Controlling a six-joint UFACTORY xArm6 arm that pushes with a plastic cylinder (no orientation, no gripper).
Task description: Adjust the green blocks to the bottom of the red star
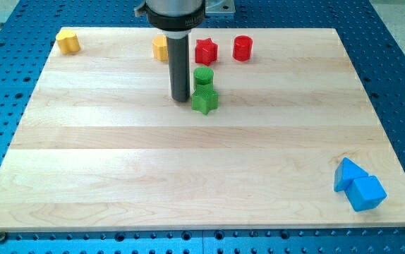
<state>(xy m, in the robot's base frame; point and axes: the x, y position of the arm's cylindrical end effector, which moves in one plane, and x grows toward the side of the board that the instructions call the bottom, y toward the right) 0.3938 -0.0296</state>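
Observation:
The red star (pixel 206 51) lies near the view's top, right of centre. A green cylinder (pixel 203 76) stands just below it, and a green star (pixel 204 100) sits right below the cylinder, touching it. My tip (pixel 180 97) rests on the board just left of the two green blocks, close to the green star's left side. The dark rod rises from there to the view's top.
A red cylinder (pixel 242 48) stands right of the red star. A yellow block (pixel 161 48) is partly hidden behind the rod. A yellow heart-like block (pixel 68 41) is at top left. Two blue blocks (pixel 358 187) lie at bottom right on the wooden board (pixel 118 155).

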